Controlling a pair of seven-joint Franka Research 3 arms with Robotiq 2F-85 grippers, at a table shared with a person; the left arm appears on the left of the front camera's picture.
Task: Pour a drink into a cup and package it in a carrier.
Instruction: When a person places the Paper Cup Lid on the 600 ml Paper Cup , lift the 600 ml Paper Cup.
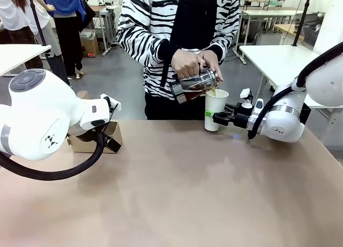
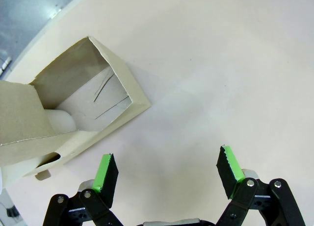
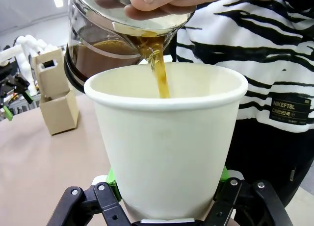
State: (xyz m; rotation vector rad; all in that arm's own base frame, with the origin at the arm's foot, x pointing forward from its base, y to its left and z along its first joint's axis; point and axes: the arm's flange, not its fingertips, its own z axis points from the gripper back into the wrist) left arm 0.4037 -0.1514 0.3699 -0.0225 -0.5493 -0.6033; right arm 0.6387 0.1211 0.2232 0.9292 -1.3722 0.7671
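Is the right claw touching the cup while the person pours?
Touching. In the right wrist view, the green pads of the right claw press against the cup low on both sides, with no gap.

Bright, even indoor light — soft shadows, wide-angle warp at edges
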